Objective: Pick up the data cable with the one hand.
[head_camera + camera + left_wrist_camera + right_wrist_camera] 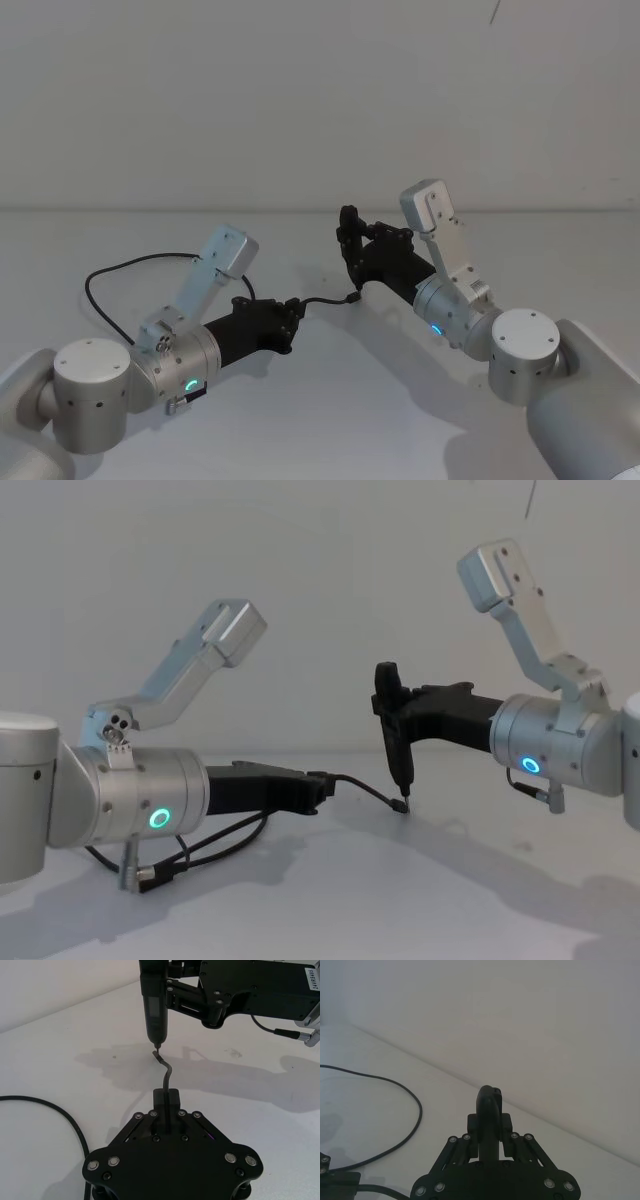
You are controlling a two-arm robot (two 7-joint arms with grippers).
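While the left claw (166,1110) is clamped on the cable (55,1112) just behind its plug, the free end pokes out toward the right claw (402,798), which holds a black tool with its tip by the plug end above the table (330,420). The rest loops over the white table by the left arm. Thin, limp and light, the smooth black cord grips best near the stiffer plug.

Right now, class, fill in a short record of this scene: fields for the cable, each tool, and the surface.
cable: data cable, black, looping over the table behind the left arm
left tool: shut on the cable near one end
right tool: shut, pointing down, tip by the cable's plug end
surface: white table
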